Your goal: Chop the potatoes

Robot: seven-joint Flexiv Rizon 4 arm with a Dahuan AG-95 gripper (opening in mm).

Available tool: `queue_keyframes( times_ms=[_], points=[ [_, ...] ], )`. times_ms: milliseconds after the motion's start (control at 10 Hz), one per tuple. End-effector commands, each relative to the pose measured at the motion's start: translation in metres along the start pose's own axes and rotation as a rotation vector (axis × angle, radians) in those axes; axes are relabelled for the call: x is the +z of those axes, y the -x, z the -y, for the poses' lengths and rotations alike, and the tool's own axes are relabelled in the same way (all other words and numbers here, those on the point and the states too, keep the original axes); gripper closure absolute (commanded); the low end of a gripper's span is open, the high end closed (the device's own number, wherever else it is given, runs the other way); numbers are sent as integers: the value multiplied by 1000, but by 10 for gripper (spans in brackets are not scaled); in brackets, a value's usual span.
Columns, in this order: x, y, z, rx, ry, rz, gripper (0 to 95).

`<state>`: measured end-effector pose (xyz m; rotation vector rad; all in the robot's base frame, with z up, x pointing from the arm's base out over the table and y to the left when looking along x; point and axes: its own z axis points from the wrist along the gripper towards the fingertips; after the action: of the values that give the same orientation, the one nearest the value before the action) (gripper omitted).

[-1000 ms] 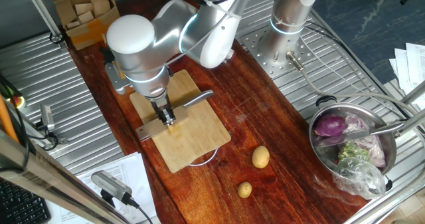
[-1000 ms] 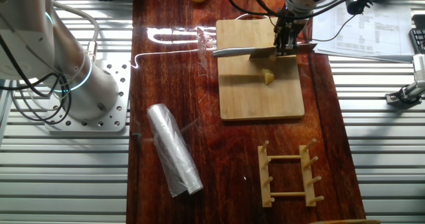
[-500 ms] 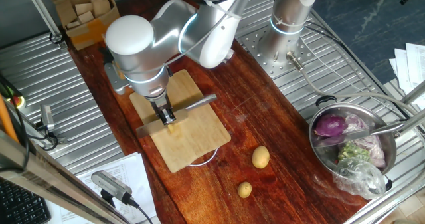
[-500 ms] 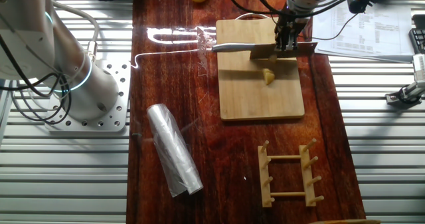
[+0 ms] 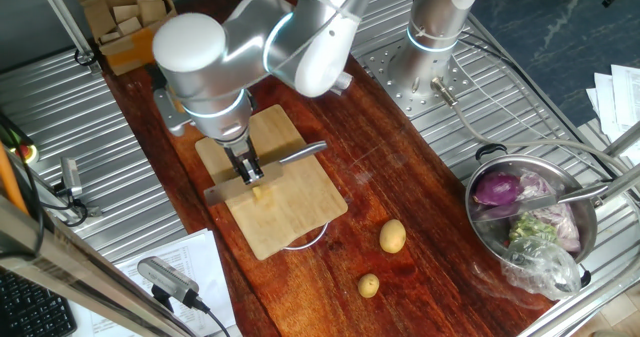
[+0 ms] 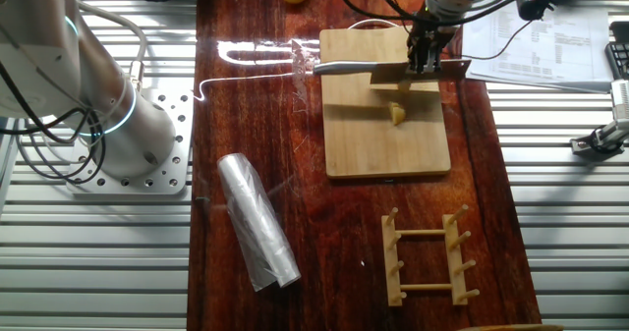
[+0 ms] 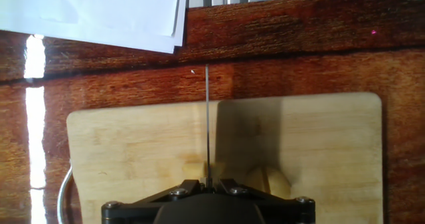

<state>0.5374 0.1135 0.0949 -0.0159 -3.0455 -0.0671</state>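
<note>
One potato chunk (image 6: 397, 113) lies just below the gripper (image 6: 426, 64).

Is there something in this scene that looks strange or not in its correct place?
Two whole potatoes lie loose on the wooden table, off the cutting board, near a pot of vegetables. A roll of clear plastic lies askew on the table too. Nothing looks spilled or damaged.

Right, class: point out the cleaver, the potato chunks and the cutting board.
cleaver (image 6: 388, 73), the other fixed view, flat of the blade.
potato chunks (image 6: 397, 113), the other fixed view, middle of the pile.
cutting board (image 5: 295, 212), one fixed view, bare wood.
</note>
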Motion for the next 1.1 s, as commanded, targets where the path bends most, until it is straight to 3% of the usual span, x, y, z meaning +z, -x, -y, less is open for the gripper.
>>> queue_keyframes(
  times_ms=[100, 400, 700, 900, 1100],
  points=[
    [-8, -1, -3, 2, 4, -12, 950],
    [-24, 1, -3, -2, 4, -39, 950],
    [-34, 2, -7, -1, 37, -43, 950],
    [-30, 4, -18, 26, 69, -39, 950],
    [-23, 3, -28, 45, 70, -38, 950]
  ],
)
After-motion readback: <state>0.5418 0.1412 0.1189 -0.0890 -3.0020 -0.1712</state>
